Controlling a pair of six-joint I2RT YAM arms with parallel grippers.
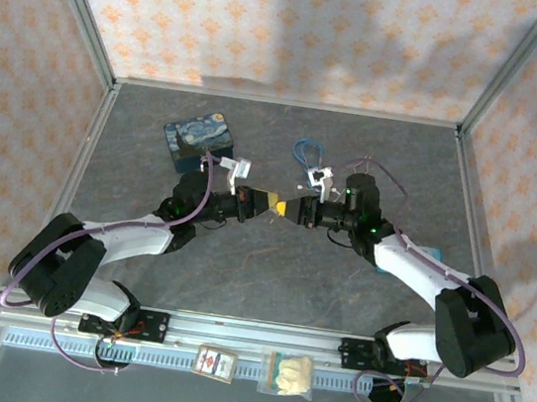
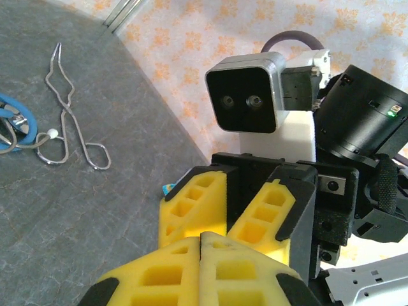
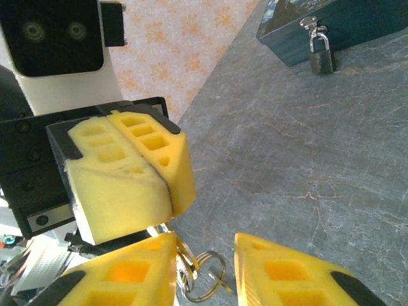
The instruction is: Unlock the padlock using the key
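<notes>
Handing the key ring (image 3: 207,280) over seemed my step: left gripper (image 2: 201,241) was shut, right gripper (image 3: 204,255) half open around it, near the tin (image 3: 360,25) where the padlock (image 3: 320,54) hung. Next I needed a firm grip.

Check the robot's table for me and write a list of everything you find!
Surface: grey stone-look tabletop, flat.
Job's things: padlock hangs on the hasp of the blue painted tin; key ring dangles in the air between the arms; the key's blade is too hidden to tell.
Clutter: metal tongs with finger loops; small packet and bag by the front rail.
Grippers: left gripper shut, key ring hanging from its tips; right gripper open, a finger on either side of the ring.
Cables: coiled blue cable on the table; purple arm cable.
Surroundings: orange-patterned walls, metal frame.
</notes>
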